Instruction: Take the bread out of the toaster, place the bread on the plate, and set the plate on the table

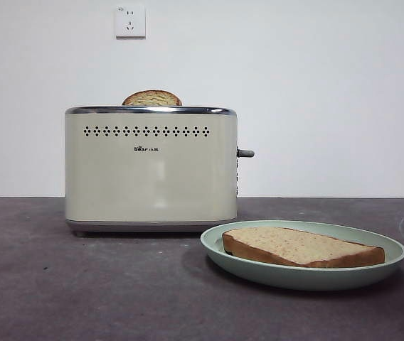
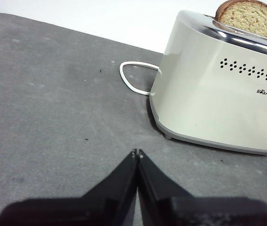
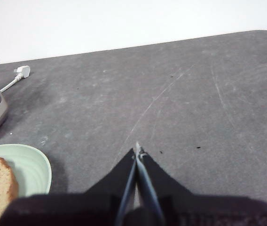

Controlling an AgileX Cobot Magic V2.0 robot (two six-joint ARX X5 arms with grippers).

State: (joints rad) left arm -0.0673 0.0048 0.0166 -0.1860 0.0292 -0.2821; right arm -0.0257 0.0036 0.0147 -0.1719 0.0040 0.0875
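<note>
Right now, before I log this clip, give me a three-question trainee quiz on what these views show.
1. True or false: the bread lies flat on the plate.
2. Multiple choice: where is the plate? A) held up by a hand B) resting on the table, in front of the toaster near its lever end C) on top of the toaster
3. Fill in: both the left hand and the right hand have their jaws ____ and hold nothing.

Key
1. True.
2. B.
3. Shut. A second slice shows only its domed top in the toaster slot.
</note>
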